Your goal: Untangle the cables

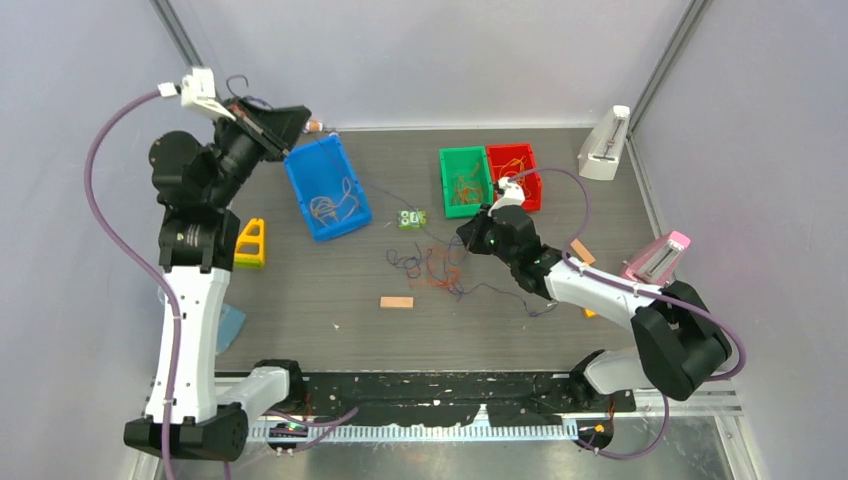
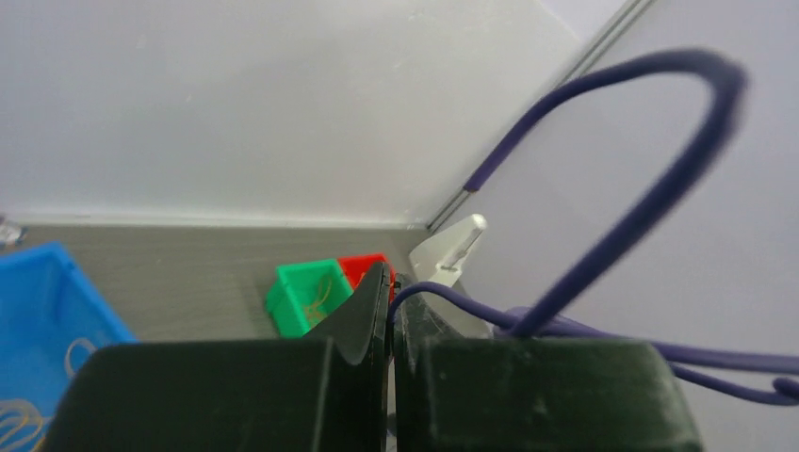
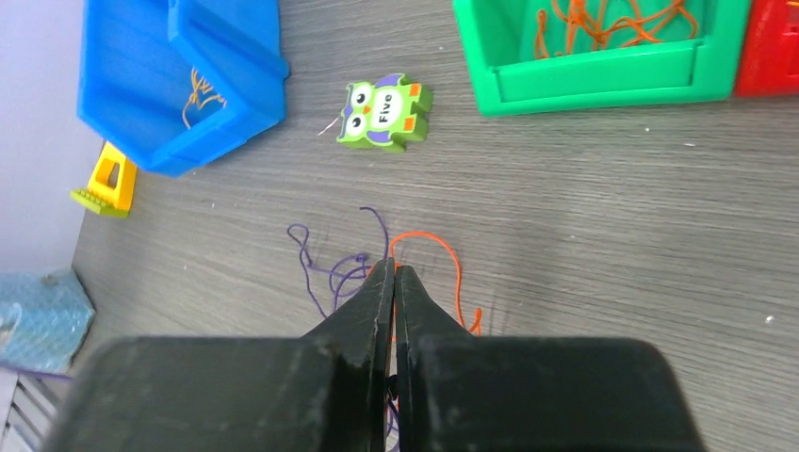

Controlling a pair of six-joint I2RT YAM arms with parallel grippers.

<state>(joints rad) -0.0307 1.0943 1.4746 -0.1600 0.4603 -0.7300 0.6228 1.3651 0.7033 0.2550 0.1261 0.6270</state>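
L gripper (image 2: pixel 390 282) was up high at the far-left corner, well above the table (image 3: pixel 622 235). Fingers were pressed together on a purple-blue cable (image 2: pixel 660 198). The strand came out between the tips, arched up in a big loop and ran off to the right edge of the left wrist view.

R gripper (image 3: pixel 394 273) was down low over the middle of the table, right at the loose tangle of cables (image 1: pixel 435 268). Its fingers were closed too, tips meeting. An orange strand (image 3: pixel 445 256) curled up from just beside the tips, looped right and dropped back down. Thin purple strands (image 3: pixel 325 273) squiggled just to the left. Couldn't tell whether any strand was actually pinched – the tips hid that spot.

Around the tangle:
- a green owl tile (image 3: pixel 384 113) marked "Five" lay further out, betw. the bins
- a blue bin (image 3: pixel 141 94) to the far left had pale strands in it
- a green bin (image 3: pixel 603 80) to the far right held a bunch of orange strands (image 3: pixel 584 24)
- a red bin (image 3: pixel 773 47) touched its right side
- a yellow block (image 3: pixel 108 179) sat near the blue bin – toward the left edge
- a small wooden block (image 1: pixel 396 302) lay near the tangle, on the near side
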